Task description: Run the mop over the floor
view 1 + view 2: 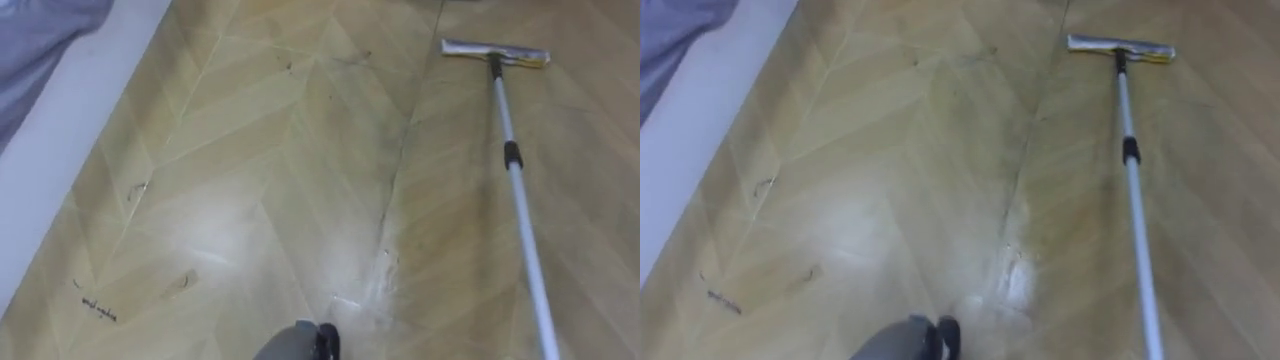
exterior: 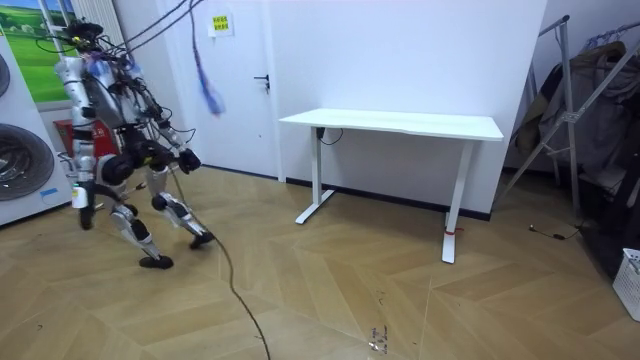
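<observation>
The floor [image 1: 250, 150] looks like pale wood planks laid in chevrons. It is smooth, with a soft sheen that throws a white glare patch, and dark scuffs and a dull smeared streak mar it. The mop's pole [image 1: 527, 240] is bright, polished-looking metal with a black collar [image 1: 512, 155], seemingly plastic. Its flat head [image 1: 495, 52] carries a pale grey matt pad, perhaps cloth. The table [image 2: 400, 123] has a smooth white matt top on white painted legs [image 2: 318, 170].

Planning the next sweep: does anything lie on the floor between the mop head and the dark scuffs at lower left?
Nothing visible does: bare floor runs from the mop head to the scuffs.
</observation>
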Controlling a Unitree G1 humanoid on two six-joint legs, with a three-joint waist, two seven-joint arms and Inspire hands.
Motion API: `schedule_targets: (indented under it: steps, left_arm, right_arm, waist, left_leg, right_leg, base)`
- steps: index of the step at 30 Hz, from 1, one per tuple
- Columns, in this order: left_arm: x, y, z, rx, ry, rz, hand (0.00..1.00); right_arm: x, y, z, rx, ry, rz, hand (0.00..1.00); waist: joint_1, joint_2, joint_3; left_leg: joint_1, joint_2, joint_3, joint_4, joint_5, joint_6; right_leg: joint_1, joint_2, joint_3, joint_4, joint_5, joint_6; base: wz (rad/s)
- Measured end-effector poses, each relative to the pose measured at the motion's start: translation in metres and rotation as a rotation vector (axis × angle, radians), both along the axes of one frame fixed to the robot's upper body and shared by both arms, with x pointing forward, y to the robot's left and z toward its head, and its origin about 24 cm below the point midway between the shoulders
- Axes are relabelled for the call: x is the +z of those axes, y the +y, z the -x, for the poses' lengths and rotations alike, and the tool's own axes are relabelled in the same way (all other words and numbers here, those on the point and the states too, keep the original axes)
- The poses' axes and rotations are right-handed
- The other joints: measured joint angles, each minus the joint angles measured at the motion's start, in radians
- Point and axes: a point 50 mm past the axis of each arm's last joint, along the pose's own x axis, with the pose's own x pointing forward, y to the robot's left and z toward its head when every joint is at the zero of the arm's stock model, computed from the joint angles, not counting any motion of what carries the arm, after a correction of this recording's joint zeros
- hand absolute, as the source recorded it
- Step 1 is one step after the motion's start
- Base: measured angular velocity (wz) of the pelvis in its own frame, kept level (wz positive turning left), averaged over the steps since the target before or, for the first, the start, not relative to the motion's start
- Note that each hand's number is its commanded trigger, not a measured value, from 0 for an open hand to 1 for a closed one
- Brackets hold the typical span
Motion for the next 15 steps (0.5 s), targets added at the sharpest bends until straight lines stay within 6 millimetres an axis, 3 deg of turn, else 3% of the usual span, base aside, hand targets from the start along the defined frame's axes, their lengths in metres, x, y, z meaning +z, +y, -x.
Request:
schedule_targets:
  steps: [1, 2, 4, 6, 7, 8, 9, 10, 11, 12, 13, 14, 15]
  left_arm:
    - [0.000, -0.001, -0.001, -0.001, -0.006, -0.001, 0.00]
    - [0.000, -0.002, -0.001, 0.000, -0.008, -0.003, 0.00]
    - [0.000, -0.003, -0.001, 0.002, -0.004, -0.008, 0.00]
    - [-0.002, -0.005, 0.004, 0.010, 0.014, -0.003, 0.00]
    - [-0.003, -0.008, 0.009, 0.021, 0.036, 0.004, 0.00]
    - [-0.005, -0.011, 0.016, 0.044, 0.058, 0.015, 0.00]
    - [-0.005, -0.011, 0.019, 0.057, 0.070, 0.019, 0.00]
    - [-0.006, -0.011, 0.022, 0.093, 0.087, 0.027, 0.00]
    - [-0.006, -0.011, 0.023, 0.112, 0.088, 0.033, 0.00]
    - [-0.007, -0.013, 0.023, 0.139, 0.086, 0.041, 0.00]
    - [-0.006, -0.012, 0.023, 0.146, 0.082, 0.035, 0.00]
    - [-0.006, -0.012, 0.021, 0.144, 0.075, 0.029, 0.00]
    - [-0.006, -0.011, 0.020, 0.141, 0.070, 0.025, 0.00]
  right_arm:
    - [-0.002, 0.003, 0.016, -0.010, 0.035, -0.006, 1.00]
    - [-0.003, 0.005, 0.022, -0.014, 0.049, -0.013, 1.00]
    - [-0.009, 0.022, 0.040, -0.028, 0.089, -0.053, 1.00]
    - [-0.013, 0.032, 0.047, -0.033, 0.104, -0.085, 1.00]
    - [-0.014, 0.035, 0.048, -0.030, 0.116, -0.094, 1.00]
    - [-0.014, 0.036, 0.048, -0.019, 0.124, -0.094, 1.00]
    - [-0.014, 0.036, 0.046, -0.009, 0.123, -0.093, 1.00]
    - [-0.015, 0.036, 0.037, 0.011, 0.114, -0.085, 1.00]
    - [-0.015, 0.035, 0.029, 0.027, 0.100, -0.078, 1.00]
    - [-0.013, 0.032, 0.011, 0.051, 0.079, -0.053, 1.00]
    - [-0.010, 0.028, -0.012, 0.085, 0.050, -0.026, 1.00]
    - [-0.005, 0.023, -0.037, 0.113, 0.008, 0.006, 1.00]
    - [-0.002, 0.021, -0.051, 0.123, -0.020, 0.025, 1.00]
  waist:
    - [-0.018, 0.024, -0.0015]
    - [-0.025, 0.032, 0.0000]
    - [-0.056, 0.042, -0.0007]
    - [-0.061, 0.042, -0.0002]
    - [-0.072, 0.040, 0.0039]
    - [-0.072, 0.049, -0.0010]
    - [-0.072, 0.049, -0.0003]
    - [-0.074, 0.047, 0.0017]
    - [-0.074, 0.047, 0.0019]
    - [-0.073, 0.045, 0.0028]
    - [-0.071, 0.033, 0.0082]
    - [-0.071, 0.024, 0.0133]
    - [-0.070, 0.019, 0.0160]
  left_leg:
    - [0.027, 0.000, -0.016, -0.012, -0.011, 0.000]
    - [0.040, 0.001, -0.018, -0.024, -0.014, -0.001]
    - [0.094, 0.006, -0.020, -0.084, -0.024, -0.015]
    - [0.146, 0.020, -0.022, -0.125, -0.044, -0.035]
    - [0.182, 0.033, -0.026, -0.139, -0.063, -0.051]
    - [0.213, 0.054, -0.035, -0.135, -0.089, -0.075]
    - [0.222, 0.066, -0.038, -0.125, -0.101, -0.088]
    - [0.223, 0.080, -0.043, -0.080, -0.115, -0.107]
    - [0.214, 0.089, -0.045, -0.038, -0.113, -0.110]
    - [0.178, 0.110, -0.048, 0.071, -0.089, -0.134]
    - [0.139, 0.117, -0.054, 0.169, -0.050, -0.138]
    - [0.097, 0.116, -0.055, 0.212, -0.044, -0.137]
    - [0.066, 0.112, -0.053, 0.223, -0.045, -0.137]
  right_leg:
    - [-0.056, 0.008, -0.001, -0.011, -0.003, -0.003]
    - [-0.085, 0.010, 0.000, -0.034, -0.004, -0.004]
    - [-0.184, 0.013, 0.015, -0.231, 0.013, -0.014]
    - [-0.209, 0.014, 0.011, -0.424, 0.087, -0.030]
    - [-0.206, 0.007, -0.004, -0.486, 0.167, -0.031]
    - [-0.186, 0.006, -0.043, -0.493, 0.188, -0.045]
    - [-0.174, 0.010, -0.059, -0.488, 0.192, -0.052]
    - [-0.158, 0.022, -0.079, -0.467, 0.186, -0.067]
    - [-0.154, 0.029, -0.084, -0.451, 0.169, -0.077]
    - [-0.146, 0.038, -0.099, -0.425, 0.139, -0.099]
    - [-0.138, 0.044, -0.098, -0.395, 0.107, -0.116]
    - [-0.131, 0.049, -0.094, -0.367, 0.080, -0.133]
    - [-0.128, 0.052, -0.093, -0.356, 0.064, -0.135]
  base:
    - [-0.07]
    - [-0.07]
    - [-0.11]
    - [-0.12]
    - [-0.14]
    - [-0.15]
    - [-0.21]
    - [-0.12]
    - [-0.11]
    - [-0.09]
    - [0.00]
    - [0.06]
    - [0.10]
